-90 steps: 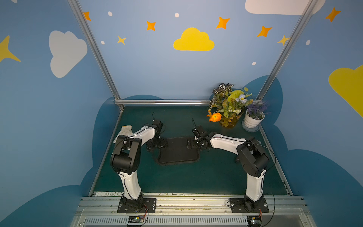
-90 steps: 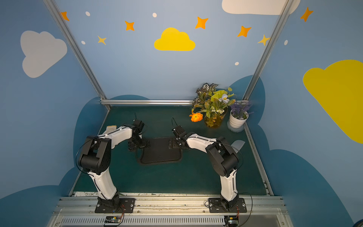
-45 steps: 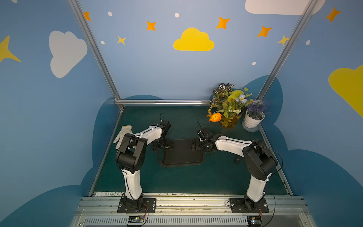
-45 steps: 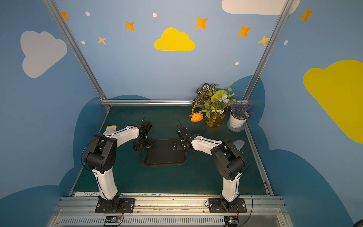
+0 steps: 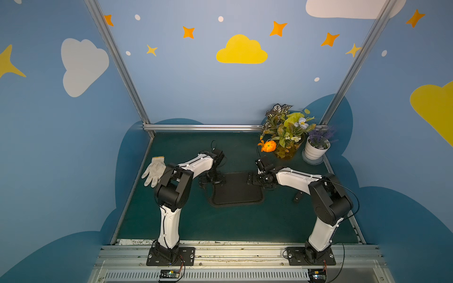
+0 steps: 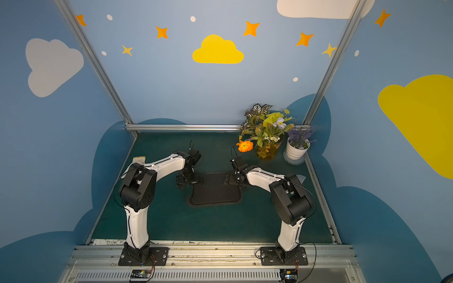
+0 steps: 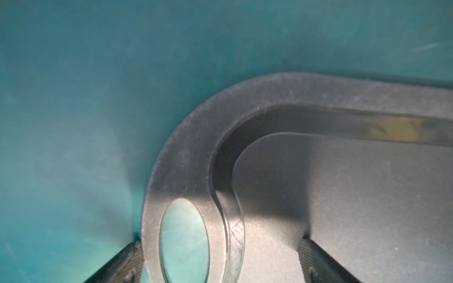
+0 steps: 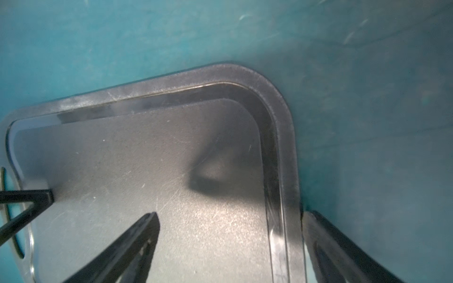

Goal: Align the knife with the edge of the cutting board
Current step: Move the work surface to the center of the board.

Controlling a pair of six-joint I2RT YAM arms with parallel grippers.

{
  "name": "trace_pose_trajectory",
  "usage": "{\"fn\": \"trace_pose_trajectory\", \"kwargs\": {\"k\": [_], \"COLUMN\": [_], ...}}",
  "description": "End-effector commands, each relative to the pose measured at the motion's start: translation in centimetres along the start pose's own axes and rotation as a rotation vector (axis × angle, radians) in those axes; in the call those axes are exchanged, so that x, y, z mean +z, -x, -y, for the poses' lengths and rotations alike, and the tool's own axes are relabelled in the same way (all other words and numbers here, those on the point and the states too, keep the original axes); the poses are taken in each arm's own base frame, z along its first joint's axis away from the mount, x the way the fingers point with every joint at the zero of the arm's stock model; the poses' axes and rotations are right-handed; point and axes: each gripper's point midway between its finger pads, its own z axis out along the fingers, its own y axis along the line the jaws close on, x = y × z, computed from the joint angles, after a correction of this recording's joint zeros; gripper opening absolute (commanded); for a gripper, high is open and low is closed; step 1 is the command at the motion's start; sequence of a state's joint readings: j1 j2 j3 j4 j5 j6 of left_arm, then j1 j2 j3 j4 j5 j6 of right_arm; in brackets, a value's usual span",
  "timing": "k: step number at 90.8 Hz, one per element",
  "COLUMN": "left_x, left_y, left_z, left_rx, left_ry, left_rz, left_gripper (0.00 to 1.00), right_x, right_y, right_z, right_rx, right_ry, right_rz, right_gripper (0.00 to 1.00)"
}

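Both arms bend forward and down. The left gripper (image 5: 212, 180) and right gripper (image 5: 255, 179) gape wide and empty, each straddling an end of the matte black, grooved, round-cornered cutting board (image 5: 236, 193). The knife (image 5: 297, 197) lies to its right, mostly hidden behind the right arm.

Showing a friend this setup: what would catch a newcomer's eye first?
Center stage, the left end effector and right end effector sit open at opposite ends of the black cutting board. Bright potted flowers stand in the back right corner; a white glove lies far left.
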State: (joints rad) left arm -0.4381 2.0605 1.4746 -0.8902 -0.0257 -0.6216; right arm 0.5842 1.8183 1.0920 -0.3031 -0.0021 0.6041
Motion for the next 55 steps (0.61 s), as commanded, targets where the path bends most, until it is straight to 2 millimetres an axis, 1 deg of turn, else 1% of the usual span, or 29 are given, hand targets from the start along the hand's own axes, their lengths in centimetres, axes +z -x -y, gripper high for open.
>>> {"fn": "trace_pose_trajectory", "kwargs": {"k": [1, 31, 55], "left_x": [2.0, 1.6, 1.2], "left_y": [-0.6, 1.2, 2.2], "left_z": [6.6, 8.1, 8.6], "left_rx": [0.05, 0.064, 0.072], "left_ry": [-0.216, -0.218, -0.215], "left_rz": [-0.06, -0.048, -0.029], "left_gripper": [1.0, 1.0, 1.0], "right_x": [0.5, 0.7, 0.3], "right_y": [-2.4, -2.4, -2.3], "right_z": [1.4, 2.5, 3.5], "right_rx": [0.013, 0.041, 0.061], "right_ry": [-0.017, -0.039, -0.053], "right_rz": [-0.094, -0.103, -0.095], "right_gripper": [0.96, 0.96, 0.96]}}
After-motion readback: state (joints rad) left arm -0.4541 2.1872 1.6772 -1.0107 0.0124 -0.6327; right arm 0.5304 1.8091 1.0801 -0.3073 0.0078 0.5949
